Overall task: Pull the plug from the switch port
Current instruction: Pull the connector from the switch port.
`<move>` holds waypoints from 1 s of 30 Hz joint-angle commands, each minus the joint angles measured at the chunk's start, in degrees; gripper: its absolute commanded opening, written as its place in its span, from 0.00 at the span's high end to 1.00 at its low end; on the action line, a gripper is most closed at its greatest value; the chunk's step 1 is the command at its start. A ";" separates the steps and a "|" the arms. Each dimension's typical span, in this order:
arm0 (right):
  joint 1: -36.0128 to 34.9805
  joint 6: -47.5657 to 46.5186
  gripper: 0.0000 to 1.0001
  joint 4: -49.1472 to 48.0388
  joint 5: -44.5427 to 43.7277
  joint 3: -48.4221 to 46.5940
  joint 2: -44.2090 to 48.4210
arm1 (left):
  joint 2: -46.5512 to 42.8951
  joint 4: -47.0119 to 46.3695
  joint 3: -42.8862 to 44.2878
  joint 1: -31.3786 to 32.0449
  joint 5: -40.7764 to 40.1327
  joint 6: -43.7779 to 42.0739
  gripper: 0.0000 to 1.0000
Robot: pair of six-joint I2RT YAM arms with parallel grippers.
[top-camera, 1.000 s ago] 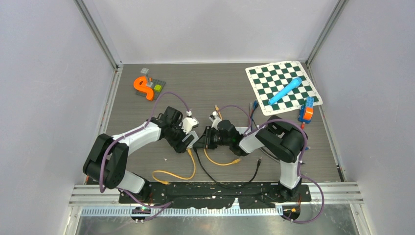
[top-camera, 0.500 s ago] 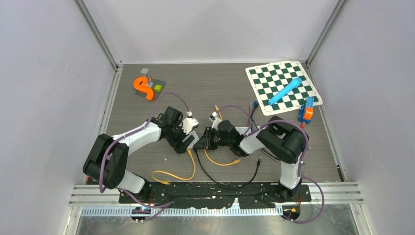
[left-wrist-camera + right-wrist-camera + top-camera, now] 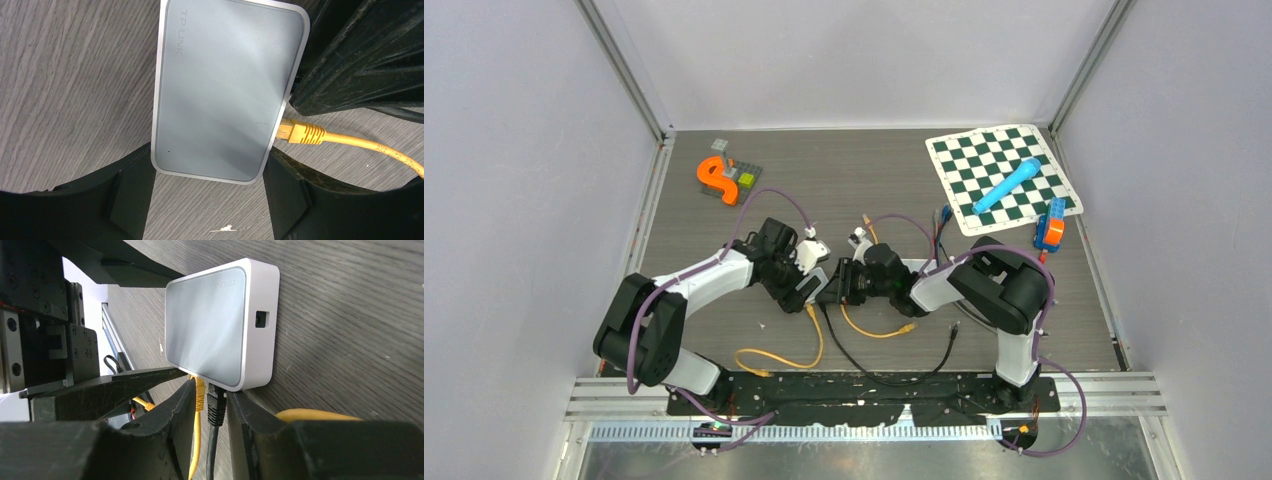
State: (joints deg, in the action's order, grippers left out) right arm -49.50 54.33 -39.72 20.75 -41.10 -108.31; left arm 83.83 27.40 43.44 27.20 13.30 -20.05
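The switch is a flat grey box lying on the table, mostly hidden between both grippers in the top view. My left gripper is shut on its near end, one finger on each long side. A yellow plug and a black plug sit side by side in the switch's ports. My right gripper straddles the black plug, its jaws slightly apart with thin gaps showing, so it is open. In the top view the left gripper and right gripper meet at mid-table.
A yellow cable and a black cable loop toward the arm bases. A chessboard mat with a blue cylinder lies back right, an orange-blue toy beside it. An orange S-shape sits back left.
My right gripper has shifted slightly left toward the switch and its jaws have parted. The left arm and the switch have stayed put.
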 commanded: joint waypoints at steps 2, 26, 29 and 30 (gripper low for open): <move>-2.00 -4.19 0.61 6.41 0.24 -2.26 0.71 | -1.33 -4.77 -0.26 -0.39 0.18 1.42 0.29; -2.07 -3.42 0.93 2.86 1.98 -0.64 0.56 | -1.22 -5.25 -0.63 -0.40 0.85 2.13 0.29; -2.11 -3.47 0.95 2.55 2.28 -0.56 0.79 | -0.96 -5.36 -0.61 -0.42 0.77 2.16 0.29; -2.15 -3.45 0.95 2.41 2.45 -0.56 0.85 | -0.83 -5.41 -0.59 -0.40 0.70 2.21 0.29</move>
State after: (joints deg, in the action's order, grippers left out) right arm -50.61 51.03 -35.14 20.12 -42.19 -108.29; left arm 83.72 26.30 43.05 27.09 13.17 -19.73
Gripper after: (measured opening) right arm 0.228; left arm 0.732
